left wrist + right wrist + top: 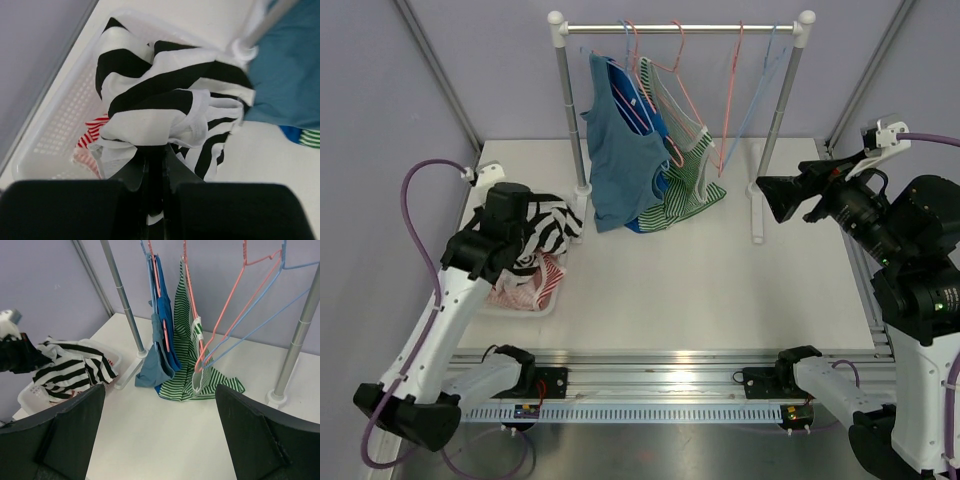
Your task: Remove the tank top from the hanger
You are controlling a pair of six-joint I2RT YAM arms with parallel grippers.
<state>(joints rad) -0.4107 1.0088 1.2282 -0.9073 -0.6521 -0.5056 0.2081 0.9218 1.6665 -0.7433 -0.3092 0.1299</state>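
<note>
A black-and-white striped tank top (550, 225) hangs bunched from my left gripper (520, 222), which is shut on it just above the white basket (542, 308). In the left wrist view the jaws (155, 150) pinch the striped cloth (165, 100) over the basket (55, 130). On the rack (680, 28), a blue-grey tank top (620, 160) and a green-striped top (685, 190) still hang on hangers. My right gripper (770, 195) is open and empty, held high right of the rack; its view shows the green-striped top (200, 380) ahead.
A red-and-white striped garment (525, 285) lies in the basket. Empty pink (730, 90) and blue (760, 80) hangers hang at the rack's right end. The rack's right post (775, 130) stands close to my right gripper.
</note>
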